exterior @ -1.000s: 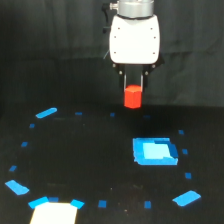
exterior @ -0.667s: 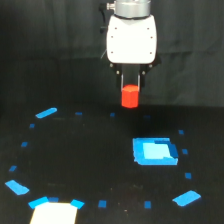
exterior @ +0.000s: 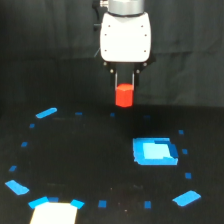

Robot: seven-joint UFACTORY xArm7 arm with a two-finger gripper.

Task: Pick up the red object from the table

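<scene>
So we've got the red object (exterior: 124, 95) pinched between the fingers (exterior: 117, 80) of the gripper (exterior: 125, 82), hanging clear of the counter (exterior: 90, 165) toward its far edge, with the top of the piece tucked up between the tips. The fingers are drawn in narrow around it, one on each side. It looks to us like a small, stiff, light plug, probably plastic, so weight shouldn't be an issue. We'd guess the faceted sides are the right place to squeeze, flat against flat, since a smooth little piece like this could slip if caught on an edge. The blue square patch (exterior: 155, 151) sits nearer the front edge, well apart.
</scene>
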